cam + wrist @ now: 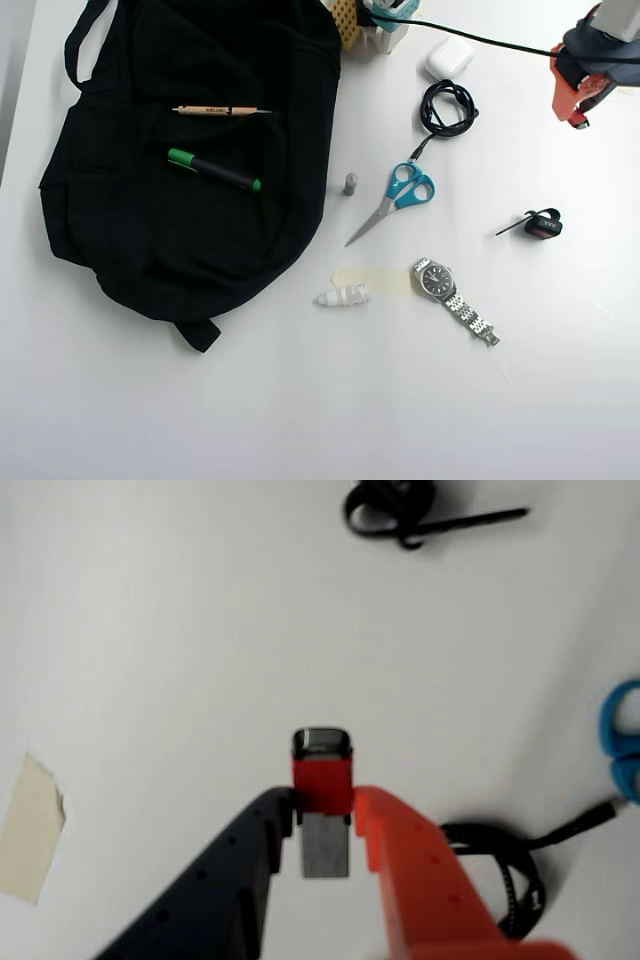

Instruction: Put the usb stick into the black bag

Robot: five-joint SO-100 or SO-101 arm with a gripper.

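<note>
White table (300, 420), jaws (325, 840) (one orange) around usb stick (322, 780).

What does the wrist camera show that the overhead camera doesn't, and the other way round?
Only the wrist view: the usb stick clamped in the gripper, metal end toward the camera. Only the overhead view: the black bag, with a green marker and a wooden pen lying on it, and a watch. Both: the blue scissors, the black clip and the tape scrap.
</note>
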